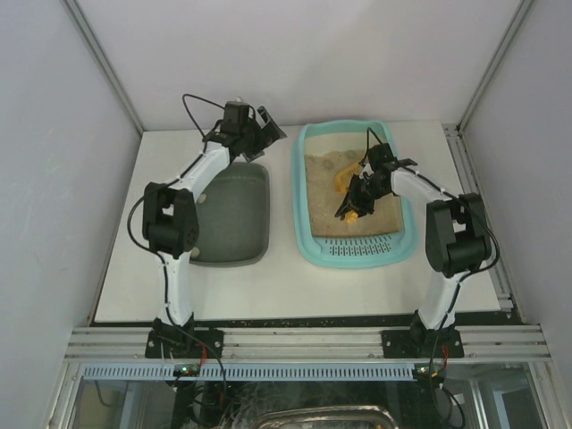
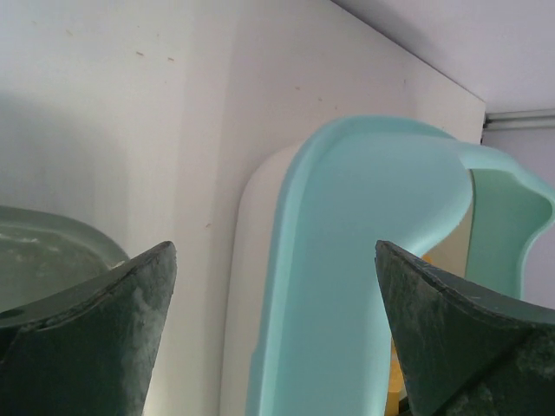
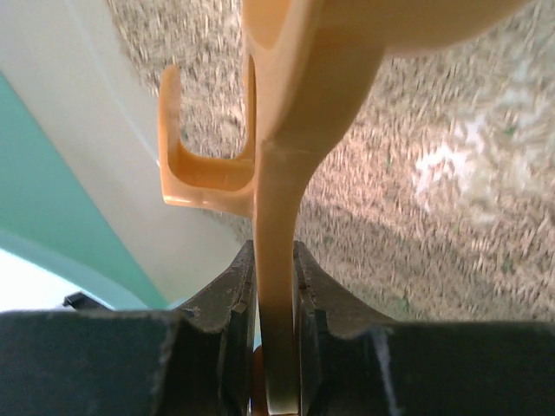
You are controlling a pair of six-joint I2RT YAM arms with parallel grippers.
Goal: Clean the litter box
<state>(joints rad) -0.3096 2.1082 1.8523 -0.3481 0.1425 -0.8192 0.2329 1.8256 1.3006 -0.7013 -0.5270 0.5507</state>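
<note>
R wrist cam shows right claw (image 3: pixel 276 260) clenched on orange scoop (image 3: pixel 295 113) over litter box (image 3: pixel 35 191) sand; L wrist cam: left claw (image 2: pixel 275 260) released.

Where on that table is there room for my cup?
Widest: the strip of table between both trays and the near edge. The gap between the grey tray and the litter box is narrow. Crowded inside it: the right gripper holds a scoop.

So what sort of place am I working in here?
Probably a robot test cell, not a home: plain white wall panels, an aluminium rail along the near edge, and the litter box staged on a white table.
</note>
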